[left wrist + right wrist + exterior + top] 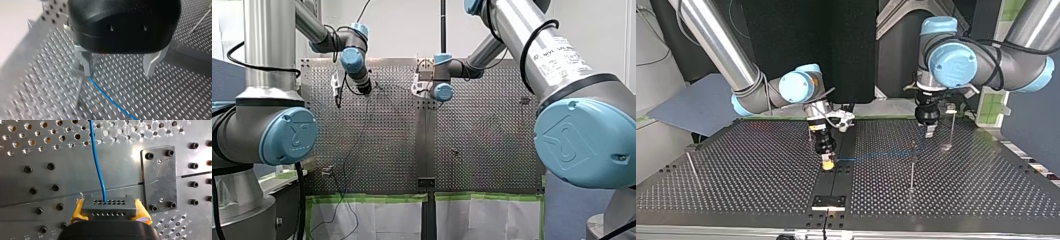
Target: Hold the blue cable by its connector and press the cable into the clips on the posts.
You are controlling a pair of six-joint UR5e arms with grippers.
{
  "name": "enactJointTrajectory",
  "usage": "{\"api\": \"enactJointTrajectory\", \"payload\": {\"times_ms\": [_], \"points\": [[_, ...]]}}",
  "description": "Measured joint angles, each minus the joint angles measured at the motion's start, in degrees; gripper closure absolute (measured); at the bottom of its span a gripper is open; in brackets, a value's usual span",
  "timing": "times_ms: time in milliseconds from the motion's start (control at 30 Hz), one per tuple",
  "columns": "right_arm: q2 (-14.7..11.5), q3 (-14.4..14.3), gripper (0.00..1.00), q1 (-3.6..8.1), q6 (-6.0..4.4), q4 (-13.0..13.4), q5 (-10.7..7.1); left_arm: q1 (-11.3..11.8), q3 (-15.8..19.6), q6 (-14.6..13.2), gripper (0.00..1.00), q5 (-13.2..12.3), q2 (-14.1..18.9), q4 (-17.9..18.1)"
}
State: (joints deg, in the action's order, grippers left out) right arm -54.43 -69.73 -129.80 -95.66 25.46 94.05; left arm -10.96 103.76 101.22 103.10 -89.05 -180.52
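In the right wrist view my right gripper (108,216) is shut with its yellow pads (79,210) on a black connector (108,206). The blue cable (97,162) runs straight ahead from it over the perforated plate. The top view shows this gripper (827,161) low over the table's middle seam, and the cable (876,156) stretched toward a thin post (912,165). My left gripper (118,72) hangs open above the plate, its metal fingers (86,66) wide apart. The cable's far end (105,95) lies just below one finger, beside a blurred post (79,92).
A black plate (158,178) is bolted across the seam beside the connector. More thin posts stand at the top view's right (951,127) and far left (691,162). Green tape (372,198) marks the table's near edge in the front view.
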Motion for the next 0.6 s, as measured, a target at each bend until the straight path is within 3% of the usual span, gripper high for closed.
{"api": "enactJointTrajectory", "payload": {"times_ms": [300,600], "points": [[-0.01,-0.01,1.00,-0.27,0.14,-0.16,-0.08,-0.93,0.00,-3.18,0.00,-1.81,4.76,0.62],[-0.02,-0.01,1.00,-0.52,0.26,-0.60,-0.01,-1.24,0.02,-3.39,0.00,-1.81,6.85,1.62]]}}
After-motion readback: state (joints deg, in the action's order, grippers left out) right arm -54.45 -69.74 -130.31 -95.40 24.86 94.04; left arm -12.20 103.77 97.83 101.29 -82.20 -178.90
